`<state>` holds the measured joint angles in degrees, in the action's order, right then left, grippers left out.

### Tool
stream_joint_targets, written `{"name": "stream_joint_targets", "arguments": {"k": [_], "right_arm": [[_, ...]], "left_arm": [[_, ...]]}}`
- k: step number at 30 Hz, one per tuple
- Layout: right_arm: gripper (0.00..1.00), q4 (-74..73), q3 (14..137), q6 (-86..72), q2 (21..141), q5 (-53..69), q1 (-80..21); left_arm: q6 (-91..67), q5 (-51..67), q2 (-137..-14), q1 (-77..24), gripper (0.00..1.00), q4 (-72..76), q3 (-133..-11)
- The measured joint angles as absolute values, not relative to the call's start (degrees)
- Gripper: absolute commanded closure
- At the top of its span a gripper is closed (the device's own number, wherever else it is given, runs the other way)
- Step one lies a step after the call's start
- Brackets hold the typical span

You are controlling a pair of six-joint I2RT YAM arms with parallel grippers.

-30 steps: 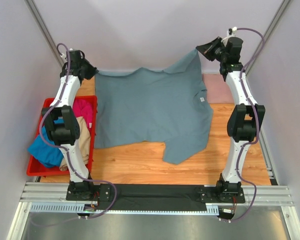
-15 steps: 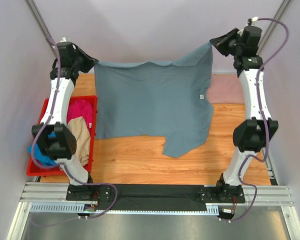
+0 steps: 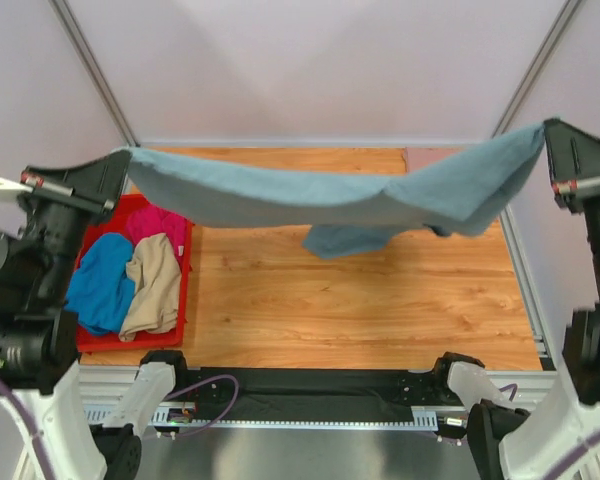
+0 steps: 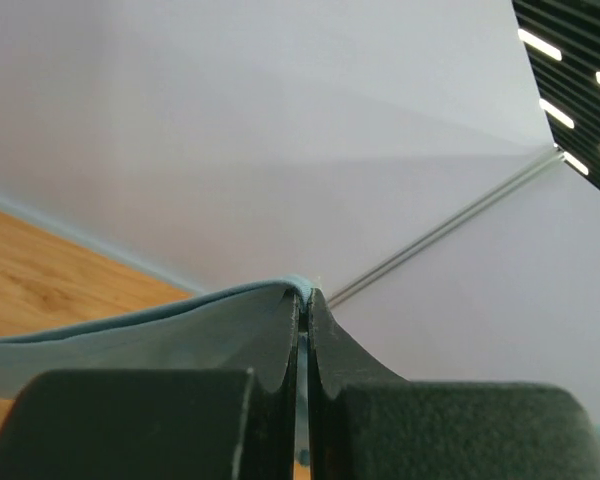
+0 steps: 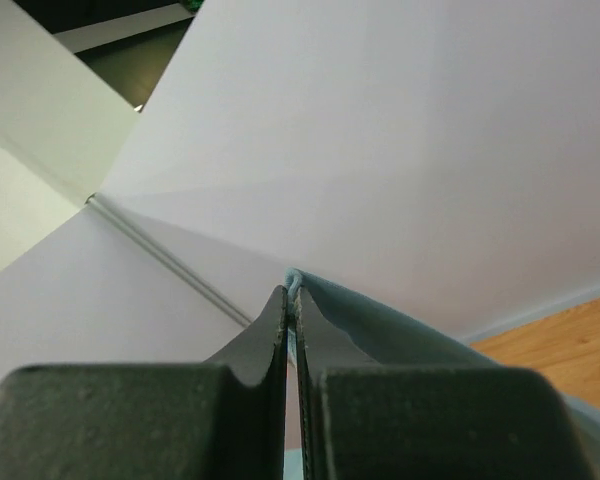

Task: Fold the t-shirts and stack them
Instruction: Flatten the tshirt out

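The left gripper (image 3: 123,160) is clamped on one corner of the slate grey-blue t-shirt (image 3: 310,200); in the left wrist view the jaws are pressed together with only the thin cloth edge between them. The right gripper (image 3: 548,135) is likewise closed on the opposite corner, a sliver of fabric being pinched at the fingertips (image 5: 285,310).

The shirt is held in the air between the two grippers, above the far half of the bench (image 3: 380,300). Its long axis runs left to right across the bench, the middle sags, and a loose part hangs down below the centre. Whether that part touches the wood cannot be told.

Bare wood is left open beneath and in front of the shirt, up to the near rail. The left side is bounded by the red bin (image 3: 187,270), in which the bright blue t-shirt (image 3: 100,280), the magenta t-shirt (image 3: 160,220) and the beige t-shirt (image 3: 152,285) are heaped. A dusty-pink t-shirt (image 3: 435,157) is seen at the far right corner, partly hidden by the raised cloth.

Half a second earlier the shirt was spread as a broad sheet facing the top camera; now both arms have been raised towards that camera and the shirt is seen almost edge-on as a narrow band.
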<state>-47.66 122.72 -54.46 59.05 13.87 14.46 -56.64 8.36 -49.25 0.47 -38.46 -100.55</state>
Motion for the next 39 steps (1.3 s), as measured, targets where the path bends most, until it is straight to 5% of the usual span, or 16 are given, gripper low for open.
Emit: {"name": "stream_joint_targets", "arguments": {"k": [8, 20, 39], "right_arm": [[1.00, -53.49, 132.33, -59.81, 52.80, 11.86, 13.13], [1.00, -48.36, 142.82, -67.72, 55.46, -4.60, -4.58], [1.00, -43.00, 140.55, -74.06, 58.37, 1.98, -6.33]], "left_arm": [[-59.24, 7.73, -46.35, 0.47, 1.00, -51.83, -112.46], [-67.99, 11.62, -52.86, 0.47, 1.00, -56.84, -130.78], [-69.12, 10.46, -54.24, 0.47, 1.00, -52.82, -133.23]]}}
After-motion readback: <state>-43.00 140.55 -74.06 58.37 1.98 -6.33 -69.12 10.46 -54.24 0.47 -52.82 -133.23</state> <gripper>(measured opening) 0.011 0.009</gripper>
